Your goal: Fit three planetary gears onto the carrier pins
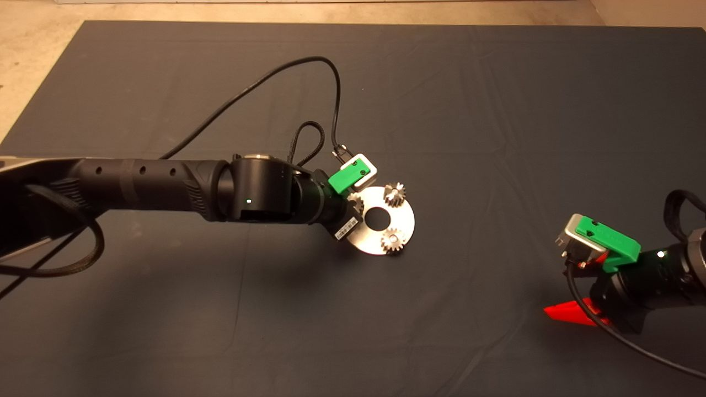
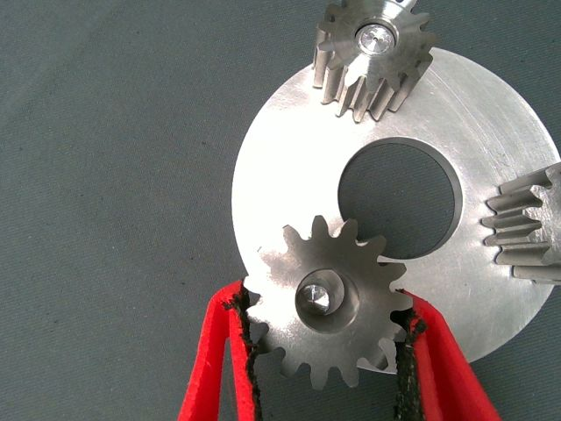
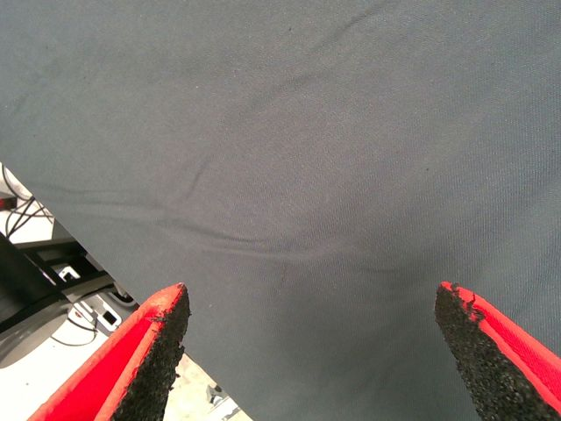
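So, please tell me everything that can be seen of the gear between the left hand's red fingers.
The gear is small, shiny grey metal with straight teeth around its rim. It is held above the silver disc, at the disc's edge, and a silver pin shows in its centre hole, but it is not yet seated. The left hand has its black pads against the teeth on two opposite sides. Two other gears sit apart from it on the same disc.

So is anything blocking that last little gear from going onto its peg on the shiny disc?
Nothing visible does. The left tool grips the third gear at the disc rim, and a pin already shows through its centre hole. The other two gears sit on their own pins, apart from it.
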Controlling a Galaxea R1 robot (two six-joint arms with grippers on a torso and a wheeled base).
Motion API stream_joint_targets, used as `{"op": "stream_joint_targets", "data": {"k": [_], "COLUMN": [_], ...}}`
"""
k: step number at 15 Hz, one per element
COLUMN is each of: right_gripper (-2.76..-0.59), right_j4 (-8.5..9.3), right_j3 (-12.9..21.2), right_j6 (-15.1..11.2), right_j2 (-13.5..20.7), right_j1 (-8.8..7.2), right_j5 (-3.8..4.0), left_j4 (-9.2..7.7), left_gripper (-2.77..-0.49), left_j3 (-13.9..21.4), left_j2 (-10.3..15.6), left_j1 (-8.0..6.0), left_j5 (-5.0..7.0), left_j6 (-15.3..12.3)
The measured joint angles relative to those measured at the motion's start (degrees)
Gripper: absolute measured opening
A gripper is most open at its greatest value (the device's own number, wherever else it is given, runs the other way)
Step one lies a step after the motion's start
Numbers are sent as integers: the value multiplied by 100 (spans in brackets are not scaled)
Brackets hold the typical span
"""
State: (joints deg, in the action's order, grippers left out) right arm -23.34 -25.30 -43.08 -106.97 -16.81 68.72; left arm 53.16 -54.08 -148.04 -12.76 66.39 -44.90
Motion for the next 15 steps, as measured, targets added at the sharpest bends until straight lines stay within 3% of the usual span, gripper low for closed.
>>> {"op": "stream_joint_targets", "data": {"k": [15], "right_gripper": [-129], "right_j4": [0], "right_j3": [0], "right_j6": [2], "right_j2": [18], "right_j1": [0], "right_j5": [4], "left_j4": [-18], "left_gripper": [-266], "left_j3": [6], "left_j2": [72], "left_j1": [8], "left_j5": [-18], "left_j6": [-2]}}
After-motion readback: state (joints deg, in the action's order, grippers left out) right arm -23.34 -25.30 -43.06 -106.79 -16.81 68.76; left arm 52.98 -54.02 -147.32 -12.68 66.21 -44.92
